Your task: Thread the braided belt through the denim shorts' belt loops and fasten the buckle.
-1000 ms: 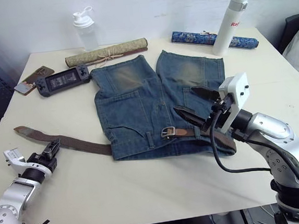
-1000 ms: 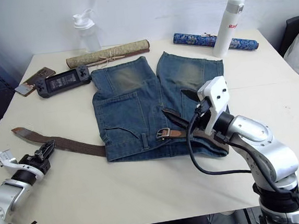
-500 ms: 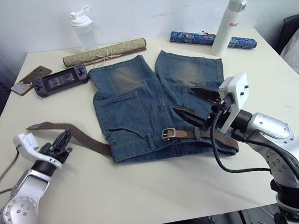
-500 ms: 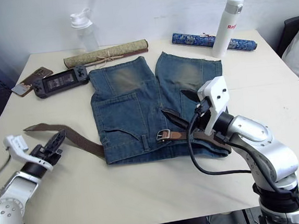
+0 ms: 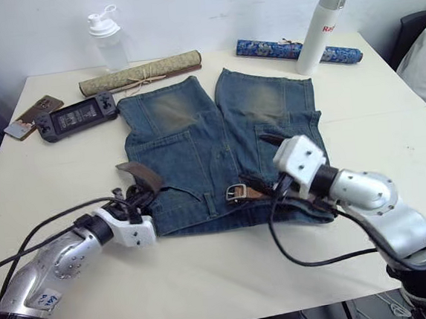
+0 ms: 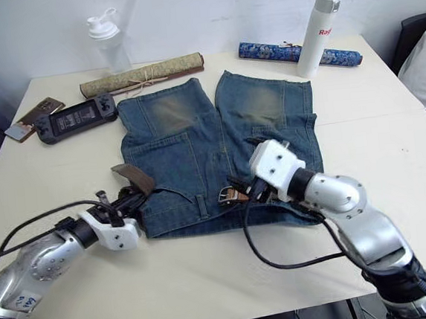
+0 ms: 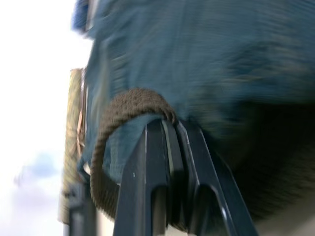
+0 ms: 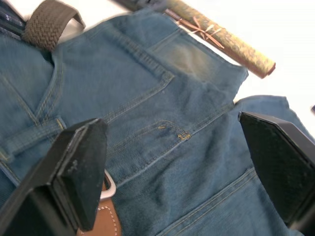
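the left gripper (image 7: 170, 129) was clamped on the braided belt (image 5: 141, 174), looped up at the denim shorts (image 5: 196, 142)' left waist corner. the right gripper (image 8: 182, 162) stood wide open over the silver buckle (image 5: 236, 192) at mid-waistband. a cream table (image 5: 208, 279) bore it all; beyond lay two rolled mats (image 5: 140, 72), a game console (image 5: 73, 116), a white flask (image 5: 321, 27).

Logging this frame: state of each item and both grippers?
Dark-brown braided belt: free end lifted, folded over shorts.
Blue denim shorts: flat on table.
Silver buckle: unfastened.
Left gripper: shut on belt.
Right gripper: open over buckle.
White bottle: upright, capped.
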Available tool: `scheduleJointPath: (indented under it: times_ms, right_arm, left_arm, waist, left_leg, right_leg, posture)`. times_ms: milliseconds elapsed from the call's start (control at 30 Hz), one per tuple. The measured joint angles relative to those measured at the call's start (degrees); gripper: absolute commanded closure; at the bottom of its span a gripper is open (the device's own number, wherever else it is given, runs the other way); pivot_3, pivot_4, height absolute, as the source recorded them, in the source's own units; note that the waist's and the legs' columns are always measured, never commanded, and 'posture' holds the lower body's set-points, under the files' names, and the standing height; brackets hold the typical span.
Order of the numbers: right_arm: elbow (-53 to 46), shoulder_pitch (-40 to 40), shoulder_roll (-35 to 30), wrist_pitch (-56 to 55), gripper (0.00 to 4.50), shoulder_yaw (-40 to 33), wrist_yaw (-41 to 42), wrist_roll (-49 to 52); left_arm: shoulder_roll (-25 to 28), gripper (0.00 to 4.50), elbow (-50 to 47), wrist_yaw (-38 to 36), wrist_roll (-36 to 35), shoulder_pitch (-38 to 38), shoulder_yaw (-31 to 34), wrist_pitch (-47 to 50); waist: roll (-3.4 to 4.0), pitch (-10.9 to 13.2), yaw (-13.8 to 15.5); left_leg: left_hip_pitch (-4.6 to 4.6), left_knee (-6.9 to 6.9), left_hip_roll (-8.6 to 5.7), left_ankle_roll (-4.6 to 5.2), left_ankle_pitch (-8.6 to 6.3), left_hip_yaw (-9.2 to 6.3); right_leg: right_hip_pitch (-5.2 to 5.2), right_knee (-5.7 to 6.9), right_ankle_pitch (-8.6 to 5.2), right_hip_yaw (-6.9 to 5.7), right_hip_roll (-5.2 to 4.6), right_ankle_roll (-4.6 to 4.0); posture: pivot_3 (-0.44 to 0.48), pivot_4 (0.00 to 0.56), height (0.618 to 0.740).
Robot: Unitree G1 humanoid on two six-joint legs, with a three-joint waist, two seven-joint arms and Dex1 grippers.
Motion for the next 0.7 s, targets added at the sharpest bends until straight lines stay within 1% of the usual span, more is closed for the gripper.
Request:
scheduleJointPath:
  times_ms: [67, 200, 333, 433, 467, 533, 567, 633, 700]
  right_arm:
    - [2.65, 0.13, -1.77, -5.37, 0.0, 3.77, 0.11, -7.09]
    - [6.35, 0.4, -2.62, -13.06, 0.0, 6.92, 0.74, -14.87]
    - [8.31, 0.29, -2.62, -19.17, 0.0, 7.17, 1.73, -18.69]
    - [10.44, -0.68, -2.23, -24.14, 0.0, 7.6, 1.98, -21.19]
    - [11.88, -2.38, -2.18, -26.36, 0.0, 8.36, 2.12, -22.69]
    - [15.49, -8.4, -2.17, -32.63, 0.0, 10.71, 3.15, -26.82]
    - [18.65, -13.05, -2.06, -37.38, 0.0, 12.67, 4.17, -29.02]
    - [23.62, -19.67, -1.02, -44.2, 0.0, 15.31, 5.76, -31.17]
    - [28.1, -24.67, 0.63, -50.52, 0.0, 17.5, 7.03, -32.34]
  left_arm:
    - [-0.23, 4.44, 0.94, 0.93, 4.38, -1.0, -1.84, -1.35]
    - [0.93, 4.44, 1.93, 2.31, 10.93, -3.4, -4.68, -5.02]
    - [1.79, 4.44, 4.19, 2.67, 13.4, -6.62, -6.39, -8.67]
    - [1.8, 4.44, 5.8, 2.43, 13.73, -8.92, -7.61, -11.76]
    - [1.81, 4.44, 6.11, 2.2, 13.71, -9.67, -8.1, -12.73]
    - [1.74, 4.44, 7.16, 1.78, 13.66, -11.34, -9.28, -14.86]
    - [1.73, 4.44, 8.16, 1.43, 13.59, -12.33, -9.62, -15.9]
    - [1.64, 4.44, 9.11, 0.9, 13.59, -13.98, -10.43, -16.96]
    - [1.38, 4.44, 10.16, 0.76, 13.59, -15.19, -11.05, -17.98]
  waist:
    - [0.0, 0.0, 0.01]
    - [0.0, 0.0, 0.21]
    - [0.0, 0.0, 0.17]
    - [0.0, 0.0, 0.1]
    - [0.01, 0.01, 0.01]
    - [0.02, 0.01, -0.15]
    - [0.02, 0.01, -0.27]
    - [0.03, 0.02, -0.58]
    - [0.03, 0.02, -0.61]
  left_leg:
    - [0.01, 0.04, -0.02, 0.04, 0.01, 0.05]
    - [0.05, 0.15, -0.05, 0.11, 0.06, 0.07]
    - [0.1, 0.26, -0.03, 0.14, 0.12, 0.02]
    - [0.12, 0.35, -0.04, 0.15, 0.13, 0.01]
    - [0.12, 0.37, -0.04, 0.15, 0.13, 0.01]
    - [0.11, 0.41, -0.03, 0.14, 0.13, 0.02]
    - [0.12, 0.48, -0.01, 0.11, 0.16, 0.02]
    - [0.11, 0.51, 0.0, 0.12, 0.18, 0.03]
    - [0.09, 0.54, 0.0, 0.17, 0.2, 0.02]
  right_leg:
    - [0.0, 0.05, 0.0, -0.01, 0.0, 0.01]
    - [0.03, 0.22, 0.0, -0.05, 0.0, 0.02]
    - [0.04, 0.49, 0.01, -0.05, -0.05, 0.01]
    - [0.03, 0.67, 0.01, -0.03, -0.11, 0.01]
    - [0.02, 0.7, 0.01, -0.02, -0.1, 0.01]
    - [-0.01, 0.78, 0.0, -0.02, -0.07, 0.01]
    - [0.0, 0.82, 0.0, -0.05, -0.05, 0.0]
    - [0.02, 0.89, 0.0, -0.09, -0.02, 0.0]
    - [0.06, 0.98, 0.0, -0.16, 0.0, 0.0]
  posture:
    - [0.0, 0.15, 0.717]
    - [0.0, 0.15, 0.717]
    - [0.0, 0.15, 0.717]
    - [0.0, 0.15, 0.717]
    - [0.0, 0.15, 0.717]
    - [0.0, 0.15, 0.717]
    - [0.0, 0.15, 0.717]
    - [0.0, 0.15, 0.717]
    - [0.0, 0.15, 0.717]
